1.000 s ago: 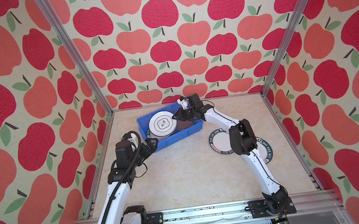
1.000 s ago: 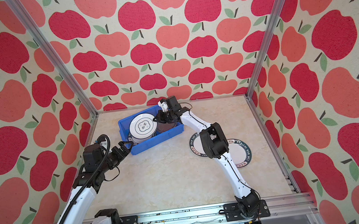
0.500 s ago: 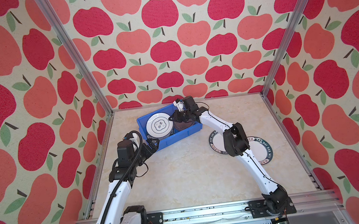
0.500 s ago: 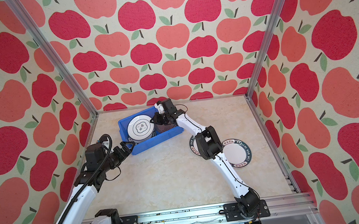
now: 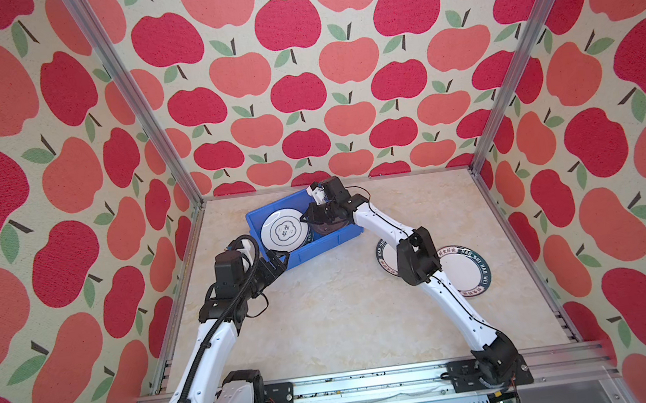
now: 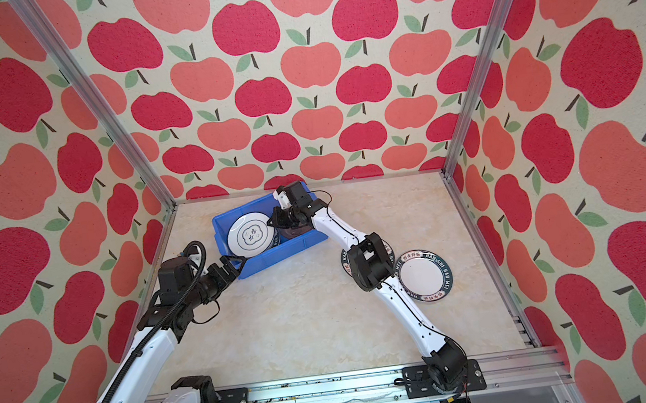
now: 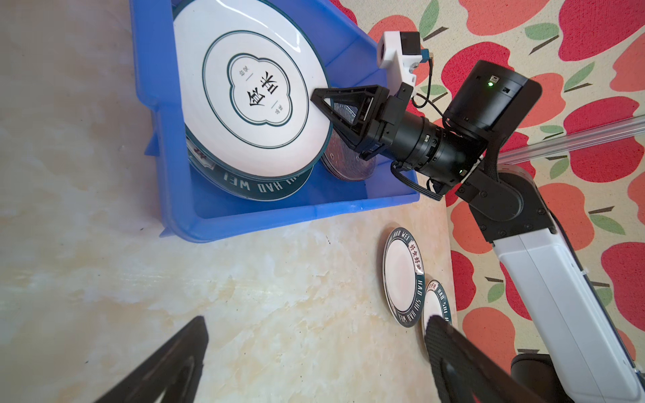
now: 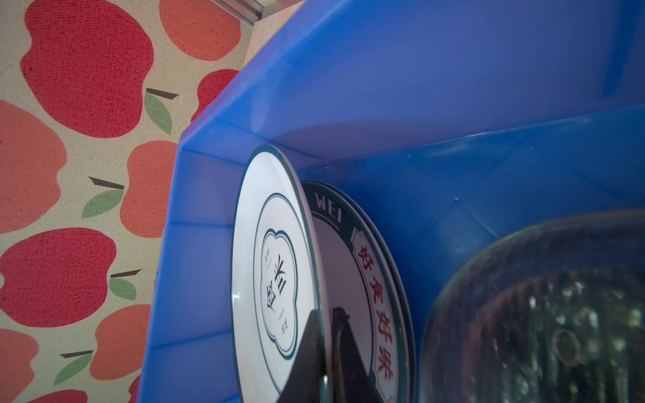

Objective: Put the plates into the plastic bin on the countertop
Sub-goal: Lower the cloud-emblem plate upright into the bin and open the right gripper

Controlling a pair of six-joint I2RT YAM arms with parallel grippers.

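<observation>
- My right gripper (image 5: 309,217) clamps the rim of the glossy white emblem plate (image 5: 284,230), tilted inside the blue plastic bin (image 5: 321,249).
- Textured glass plates (image 7: 347,169) lie beside it.
- My left gripper (image 5: 278,260) gapes wide at the bin's corner.

plastic bin (image 5: 319,250) crowded by tilted plate (image 5: 285,230) and right arm (image 5: 378,221), countertop (image 5: 327,315) middle open

emblem plate (image 5: 285,229) tilted in blue bin (image 5: 319,252), two lettered plates (image 5: 464,271) on countertop (image 5: 327,319)

White emblem plate (image 8: 270,244) between fingers (image 8: 303,363), inside blue bin (image 8: 384,87).
</observation>
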